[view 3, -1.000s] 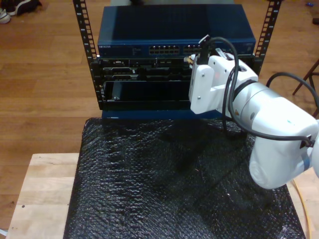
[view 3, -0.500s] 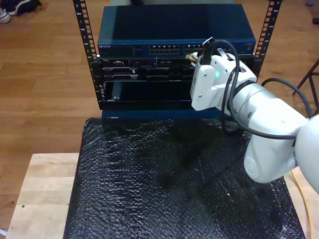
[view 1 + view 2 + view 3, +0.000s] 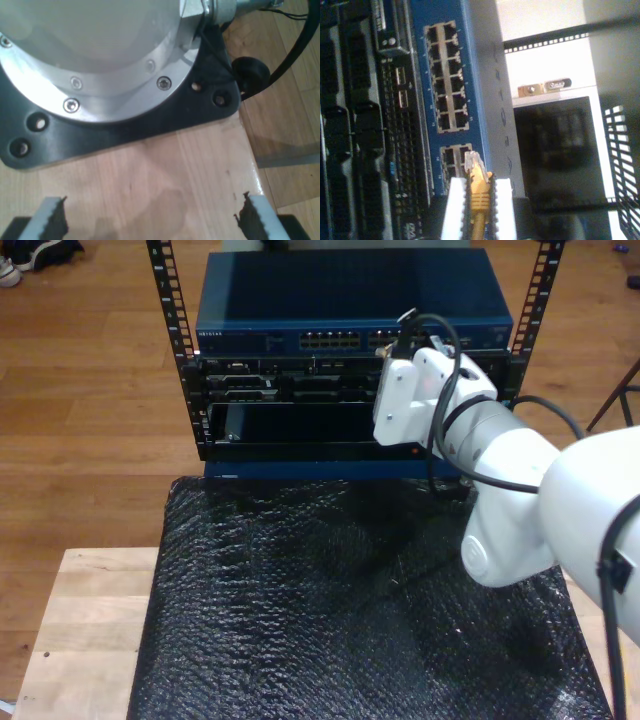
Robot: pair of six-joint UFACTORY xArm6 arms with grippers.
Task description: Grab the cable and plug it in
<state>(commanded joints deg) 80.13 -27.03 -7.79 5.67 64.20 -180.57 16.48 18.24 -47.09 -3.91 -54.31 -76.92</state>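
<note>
Clamped on the cable [image 3: 479,192], my second gripper [image 3: 478,200] holds the yellow boot between its two pale pads, the clear plug [image 3: 471,161] sticking out ahead. The plug tip sits just in front of the switch [image 3: 470,75], at the lower port block [image 3: 456,159], not visibly seated in any socket. Over the past second the arm [image 3: 500,455] has swung in towards the switch in the exterior view, its wrist now nearer the port row [image 3: 330,339]. I judge this as the final approach: alignment with one socket is what remains.

My first gripper [image 3: 150,212] stands apart, jaws wide, holding nothing, over pale wood beside a black base plate [image 3: 125,127].

Which socket the plug faces is hard to tell. In the exterior view the wrist covers the plug, and the cable's trailing length is cut off behind the pads.
</note>
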